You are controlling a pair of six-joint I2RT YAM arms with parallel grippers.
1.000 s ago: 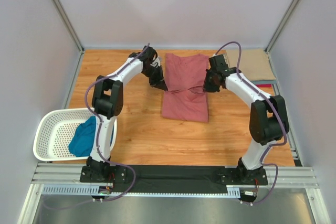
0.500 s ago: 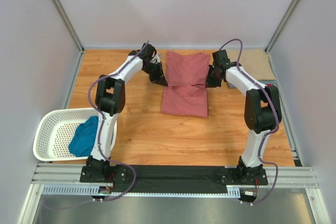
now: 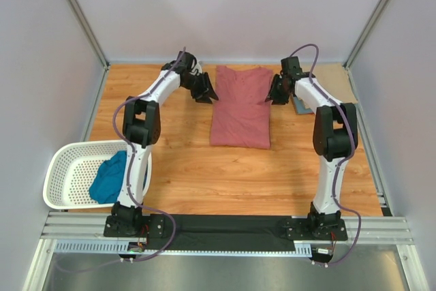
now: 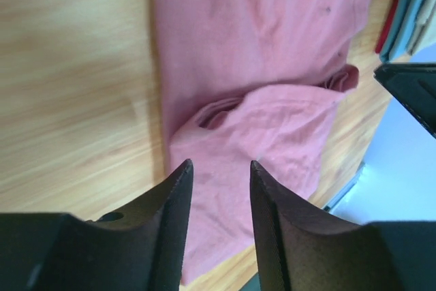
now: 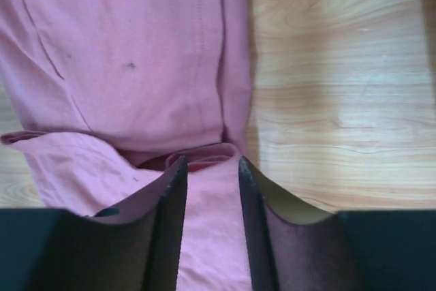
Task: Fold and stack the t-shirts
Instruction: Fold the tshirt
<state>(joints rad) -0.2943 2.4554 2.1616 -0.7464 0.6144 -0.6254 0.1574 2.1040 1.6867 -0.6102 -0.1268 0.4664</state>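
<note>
At the left edge of the wooden worktop, close to the near corner, a white perforated basket is standing, and a teal t-shirt is lying crumpled inside it. Further right, near the far edge, the left gripper is hanging just beside the left side of the rose-red t-shirt. Its fingers are standing apart and are pinching nothing; only cloth is showing in the gap between them. The rose-red t-shirt is lying flat in the middle of the far half, folded into a narrow rectangle. Its long axis is running from the far edge towards the near edge. Which end is the collar, I cannot tell. Both wrist views are showing a doubled layer with a loose, open fold. At the shirt's right side the right gripper is also spread a little, over the cloth, gripping nothing. In the far right corner a stack of folded t-shirts is resting, tan on top, with grey-blue and red edges showing.
</note>
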